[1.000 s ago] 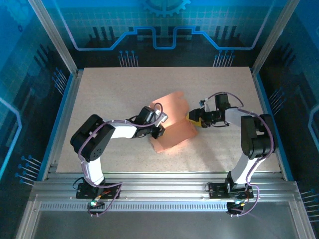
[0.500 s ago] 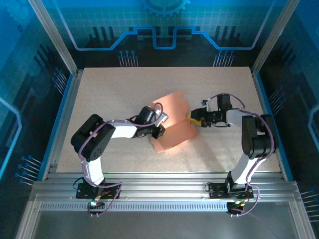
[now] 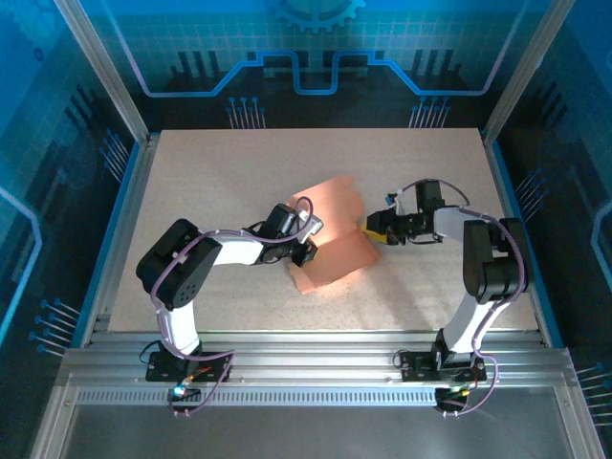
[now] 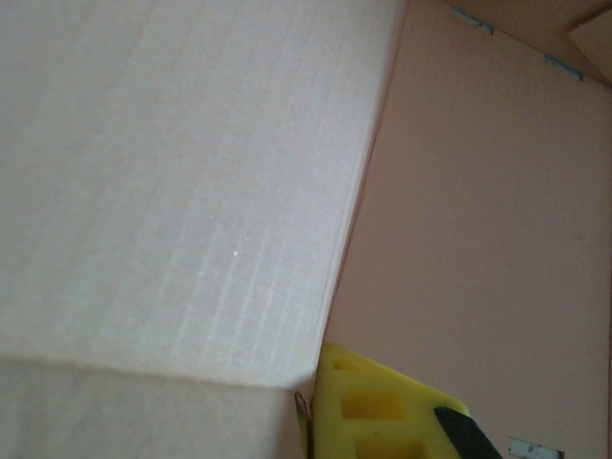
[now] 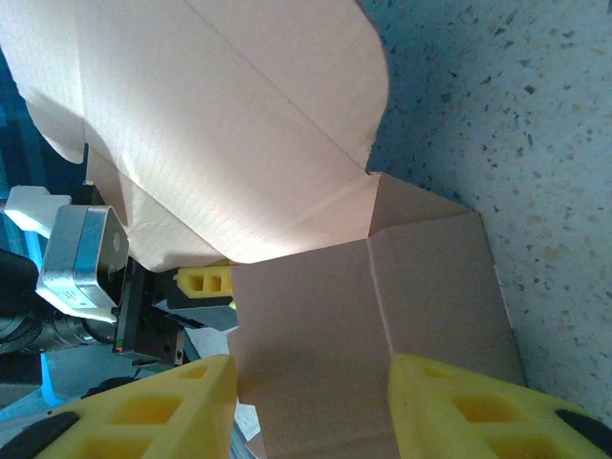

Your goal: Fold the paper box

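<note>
The paper box [image 3: 333,239], a salmon-orange cardboard piece partly raised into angled panels, lies at the table's middle. My left gripper [image 3: 304,247] is shut on its left edge. In the left wrist view a thin cardboard edge sits pinched at my left gripper [image 4: 316,421], beside the yellow finger [image 4: 382,411], with a pale panel [image 4: 172,191] filling the left. My right gripper [image 3: 373,228] stands at the box's right side. There its yellow fingers [image 5: 143,411] are apart, and a brown flap [image 5: 316,325] lies flat behind the gap of my right gripper [image 5: 311,406]. A rounded flap [image 5: 220,124] rises above.
The speckled tabletop [image 3: 239,163] has free room all round the box. Blue enclosure walls and metal rails [image 3: 124,220] border it. The left arm's yellow finger [image 5: 203,280] and its silver wrist part [image 5: 81,258] show past the flap's left edge.
My right gripper's fingers have drawn closer together at the box's right edge and shifted slightly. The left arm and the box have stayed put.
</note>
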Robot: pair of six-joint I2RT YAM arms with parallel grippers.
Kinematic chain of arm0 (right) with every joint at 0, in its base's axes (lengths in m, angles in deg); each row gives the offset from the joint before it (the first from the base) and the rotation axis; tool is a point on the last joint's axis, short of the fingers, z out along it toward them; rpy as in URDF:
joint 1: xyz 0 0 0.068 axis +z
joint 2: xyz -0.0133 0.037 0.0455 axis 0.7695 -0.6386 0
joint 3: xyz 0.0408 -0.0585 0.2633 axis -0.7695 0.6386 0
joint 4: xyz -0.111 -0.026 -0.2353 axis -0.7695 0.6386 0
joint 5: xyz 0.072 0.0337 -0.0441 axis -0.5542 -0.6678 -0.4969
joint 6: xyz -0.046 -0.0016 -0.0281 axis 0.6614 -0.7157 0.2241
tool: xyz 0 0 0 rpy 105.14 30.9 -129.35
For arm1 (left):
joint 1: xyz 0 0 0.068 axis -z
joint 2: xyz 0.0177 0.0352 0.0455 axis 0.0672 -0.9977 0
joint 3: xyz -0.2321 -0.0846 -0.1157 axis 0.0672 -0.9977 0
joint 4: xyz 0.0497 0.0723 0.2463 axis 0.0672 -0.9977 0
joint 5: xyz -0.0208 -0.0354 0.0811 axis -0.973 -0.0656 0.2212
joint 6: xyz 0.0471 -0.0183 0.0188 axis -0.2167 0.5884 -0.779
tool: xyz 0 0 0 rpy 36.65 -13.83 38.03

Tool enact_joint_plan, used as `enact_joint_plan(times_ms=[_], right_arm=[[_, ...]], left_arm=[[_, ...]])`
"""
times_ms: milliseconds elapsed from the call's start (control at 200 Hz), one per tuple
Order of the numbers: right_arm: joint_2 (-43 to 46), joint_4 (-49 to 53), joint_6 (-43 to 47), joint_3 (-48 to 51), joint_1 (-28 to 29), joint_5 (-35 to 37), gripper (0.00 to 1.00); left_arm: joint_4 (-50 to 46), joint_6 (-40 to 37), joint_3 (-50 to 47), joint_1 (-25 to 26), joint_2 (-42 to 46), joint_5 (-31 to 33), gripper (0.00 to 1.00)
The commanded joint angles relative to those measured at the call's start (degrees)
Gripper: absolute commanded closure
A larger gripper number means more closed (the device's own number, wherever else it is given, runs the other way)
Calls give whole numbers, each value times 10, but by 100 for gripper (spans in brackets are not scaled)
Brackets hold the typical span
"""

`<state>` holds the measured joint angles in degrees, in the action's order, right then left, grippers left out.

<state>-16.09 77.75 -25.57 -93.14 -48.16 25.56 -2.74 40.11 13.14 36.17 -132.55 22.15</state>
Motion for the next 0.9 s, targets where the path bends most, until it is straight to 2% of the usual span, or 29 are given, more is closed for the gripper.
enact_joint_plan(times_ms=[0,615,895], right_arm=[[-14,52,37,-15,-9,32,52],[-44,117,92,-49,12,78,51],[-36,175,120,-74,33,162,56]], left_arm=[[-69,3,-5,5,-22,2,97],[-67,5,-7,5,-22,1,97],[-65,6,-8,4,-22,1,97]])
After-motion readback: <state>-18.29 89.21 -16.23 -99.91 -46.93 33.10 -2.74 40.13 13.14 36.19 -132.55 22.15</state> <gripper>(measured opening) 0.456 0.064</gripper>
